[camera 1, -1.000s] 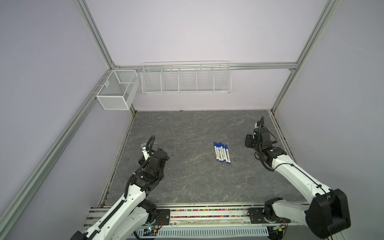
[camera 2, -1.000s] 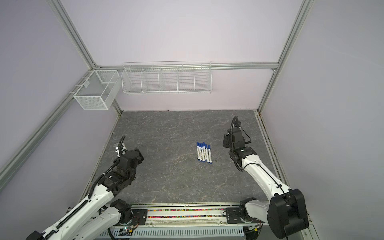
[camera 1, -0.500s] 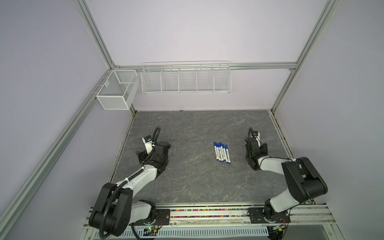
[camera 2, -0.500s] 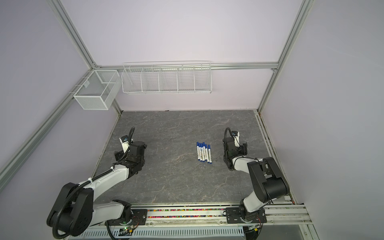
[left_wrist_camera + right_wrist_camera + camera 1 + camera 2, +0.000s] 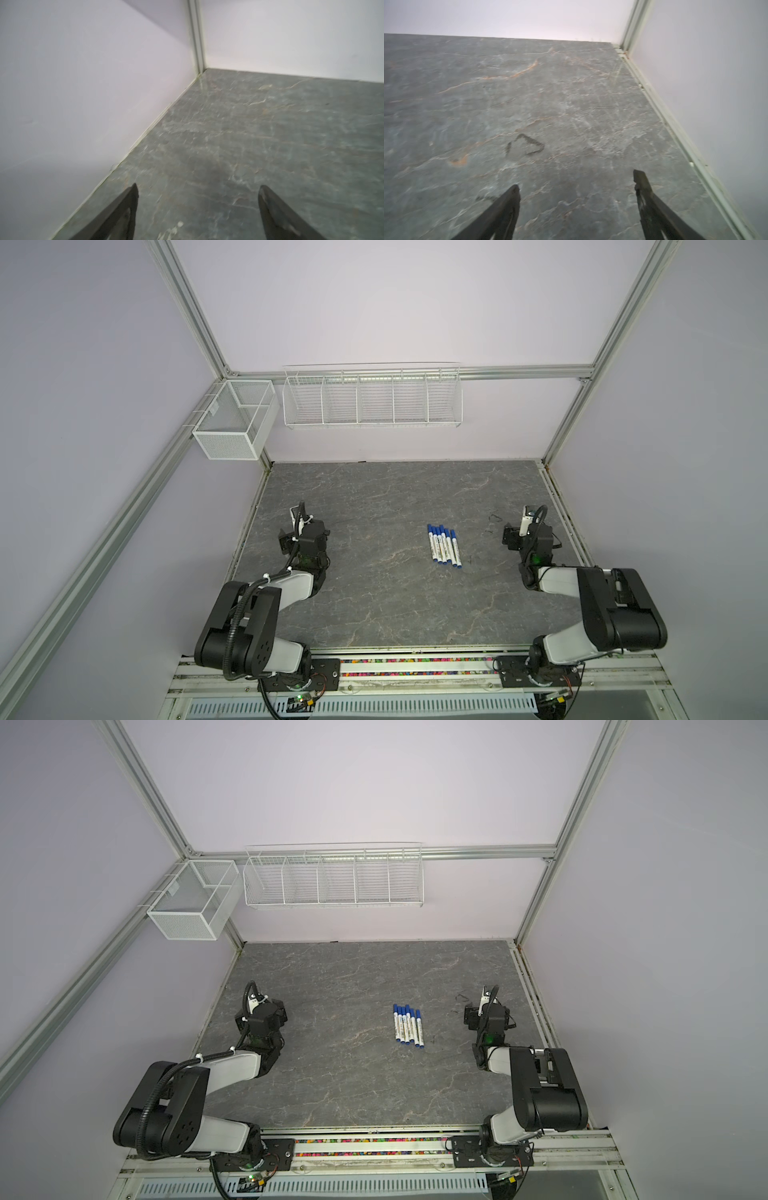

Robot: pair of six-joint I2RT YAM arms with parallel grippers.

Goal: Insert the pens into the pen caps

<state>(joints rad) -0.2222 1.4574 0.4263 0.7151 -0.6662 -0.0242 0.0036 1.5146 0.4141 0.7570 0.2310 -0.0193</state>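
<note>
In both top views the pens (image 5: 444, 546) (image 5: 409, 1026) lie side by side in a tight row on the table (image 5: 374, 497), a little right of its middle. Each shows blue at both ends, so I judge the caps are already on; I can find no loose cap anywhere. My left hand (image 5: 306, 533) sits low by the table's left edge and my right hand (image 5: 527, 537) low by its right edge. Both arms are folded back, well apart from the row, which reads to me as a resting pose: nothing looks left to pick up, so there is no reason to be near the pens. In the left wrist view my two dark fingers (image 5: 122, 214) stand wide apart with only bare table between them, pointing toward the far corner where the walls meet; I hold nothing. In the right wrist view the fingers (image 5: 645, 197) are spread just as wide over bare table, again empty, with a dark scrawl (image 5: 529, 144) on the surface ahead of them and the side rail (image 5: 675, 128) close by. The pens show in neither wrist view.
</note>
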